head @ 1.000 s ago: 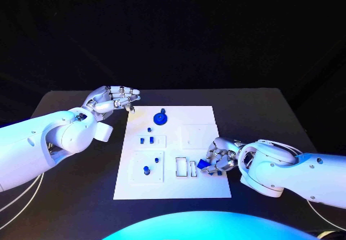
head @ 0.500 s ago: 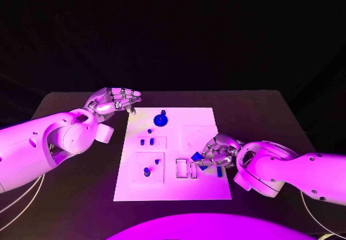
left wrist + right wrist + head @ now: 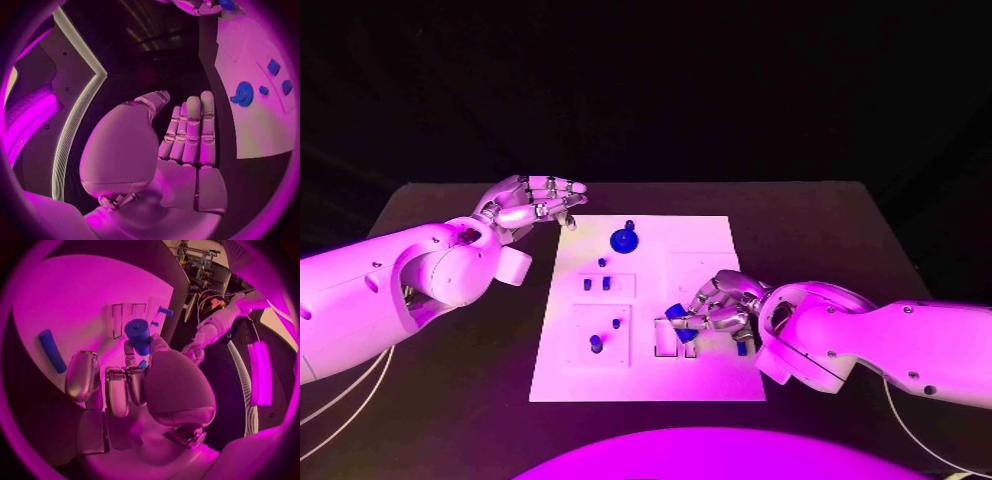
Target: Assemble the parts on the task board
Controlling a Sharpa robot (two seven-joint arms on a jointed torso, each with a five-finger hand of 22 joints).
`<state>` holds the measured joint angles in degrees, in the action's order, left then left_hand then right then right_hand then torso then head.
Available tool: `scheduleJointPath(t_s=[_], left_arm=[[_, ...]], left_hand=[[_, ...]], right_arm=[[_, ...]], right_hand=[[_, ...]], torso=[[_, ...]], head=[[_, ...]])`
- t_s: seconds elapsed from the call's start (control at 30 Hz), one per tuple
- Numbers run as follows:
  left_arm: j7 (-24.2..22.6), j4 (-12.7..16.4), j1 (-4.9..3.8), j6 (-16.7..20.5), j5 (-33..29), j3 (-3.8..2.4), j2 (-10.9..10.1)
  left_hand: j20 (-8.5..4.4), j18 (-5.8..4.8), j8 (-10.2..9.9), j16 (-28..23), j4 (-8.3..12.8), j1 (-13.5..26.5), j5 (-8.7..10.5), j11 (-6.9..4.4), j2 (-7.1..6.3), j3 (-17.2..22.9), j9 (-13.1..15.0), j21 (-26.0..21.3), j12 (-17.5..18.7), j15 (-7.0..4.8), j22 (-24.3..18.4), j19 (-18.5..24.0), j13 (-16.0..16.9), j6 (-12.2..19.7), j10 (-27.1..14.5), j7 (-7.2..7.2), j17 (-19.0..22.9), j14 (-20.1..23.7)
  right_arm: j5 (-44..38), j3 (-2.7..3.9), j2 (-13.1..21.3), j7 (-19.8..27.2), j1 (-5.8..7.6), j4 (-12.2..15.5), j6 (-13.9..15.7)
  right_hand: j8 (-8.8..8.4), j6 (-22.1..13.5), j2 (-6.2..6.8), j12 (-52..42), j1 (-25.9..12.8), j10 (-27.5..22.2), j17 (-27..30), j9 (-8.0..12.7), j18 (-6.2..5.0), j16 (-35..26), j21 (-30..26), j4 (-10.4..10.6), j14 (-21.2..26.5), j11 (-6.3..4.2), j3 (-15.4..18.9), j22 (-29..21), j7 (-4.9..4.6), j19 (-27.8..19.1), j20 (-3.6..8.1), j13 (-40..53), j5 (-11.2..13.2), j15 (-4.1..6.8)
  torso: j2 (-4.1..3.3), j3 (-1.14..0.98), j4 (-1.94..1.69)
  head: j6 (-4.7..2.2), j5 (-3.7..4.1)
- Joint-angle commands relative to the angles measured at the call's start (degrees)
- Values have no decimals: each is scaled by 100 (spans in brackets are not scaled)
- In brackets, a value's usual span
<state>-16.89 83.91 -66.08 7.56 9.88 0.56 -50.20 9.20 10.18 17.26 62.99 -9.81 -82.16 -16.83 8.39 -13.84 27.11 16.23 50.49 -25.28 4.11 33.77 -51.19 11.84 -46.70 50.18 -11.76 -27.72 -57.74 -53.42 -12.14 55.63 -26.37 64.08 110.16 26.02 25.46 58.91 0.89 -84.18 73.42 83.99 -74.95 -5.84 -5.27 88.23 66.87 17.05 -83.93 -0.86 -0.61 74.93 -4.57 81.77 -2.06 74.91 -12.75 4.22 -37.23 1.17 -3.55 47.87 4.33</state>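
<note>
R hand (image 3: 718, 310) is holding a blue part (image 3: 137, 335) over task board (image 3: 704, 235) centre-right; L hand (image 3: 531, 203), fingers together but gripping nothing, is hovering upper left.

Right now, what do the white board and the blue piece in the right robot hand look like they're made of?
The flat white task board looks like matte plastic or painted sheet: even, no glare. The short blue cylinder held by the right robot hand looks like smooth moulded plastic, with a soft sheen. Neither can be confirmed by look alone.
</note>
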Motion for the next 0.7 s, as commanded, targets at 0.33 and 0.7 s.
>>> scheduleJointPath(t_s=[0.33,0.7], left_arm=[[-12,26,-2,-96,-22,1,13],[-10,29,-2,-96,-22,4,-1]], left_hand=[[27,33,44,3,-11,10,-14,-9,32,-21,-8,-42,-24,-6,-10,5,-5,29,-52,-3,-3,44],[27,33,44,3,-11,10,-14,-9,32,-21,-8,-42,-24,-6,-10,5,-5,29,-52,-3,-3,44]], right_arm=[[-386,0,-234,-359,-94,-162,-637],[-781,0,-279,-479,-107,-215,-507]], right_hand=[[146,179,35,-18,-324,243,-981,-1608,55,27,-24,-26,-505,-29,3,119,161,-4,31,887,-4,38],[178,201,33,-26,-516,257,-986,-1621,57,28,-18,-26,-506,-31,77,134,165,3,32,910,8,38]], torso=[[4,3,1],[-1,0,3]], head=[[16,-27],[11,-30]])
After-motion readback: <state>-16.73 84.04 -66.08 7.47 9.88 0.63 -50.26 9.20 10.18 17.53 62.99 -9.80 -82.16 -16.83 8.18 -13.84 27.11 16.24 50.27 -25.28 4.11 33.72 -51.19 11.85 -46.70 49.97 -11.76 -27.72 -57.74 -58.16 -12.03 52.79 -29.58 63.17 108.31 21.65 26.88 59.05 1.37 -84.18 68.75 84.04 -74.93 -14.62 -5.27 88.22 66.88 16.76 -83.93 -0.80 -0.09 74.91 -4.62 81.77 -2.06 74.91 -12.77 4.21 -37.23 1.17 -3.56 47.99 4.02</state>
